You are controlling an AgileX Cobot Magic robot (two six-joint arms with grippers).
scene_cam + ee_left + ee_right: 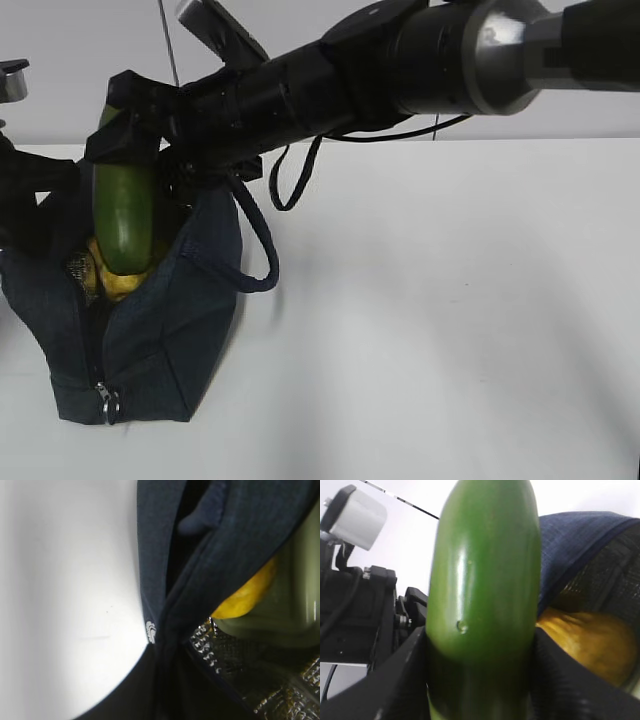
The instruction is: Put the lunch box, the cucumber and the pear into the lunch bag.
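The dark navy lunch bag (170, 320) stands open at the left of the table. My right gripper (122, 150) reaches across and is part open around the cucumber (123, 220), which is upright with its lower end inside the bag mouth. In the right wrist view the cucumber (485, 595) fills the space between the black fingers (400, 680). The yellow pear (120, 283) lies inside the bag under it. A dull green, round-cornered surface (300, 595) beside the pear (245, 597) looks like the lunch box lid. My left gripper (165, 700) is shut on the bag's edge fabric (160, 555).
The bag's loop handle (262, 255) droops to the right, and its zipper pull (107, 400) hangs at the front bottom. A black cable (290, 180) dangles from the right arm. White table (450, 300) stretches to the right of the bag.
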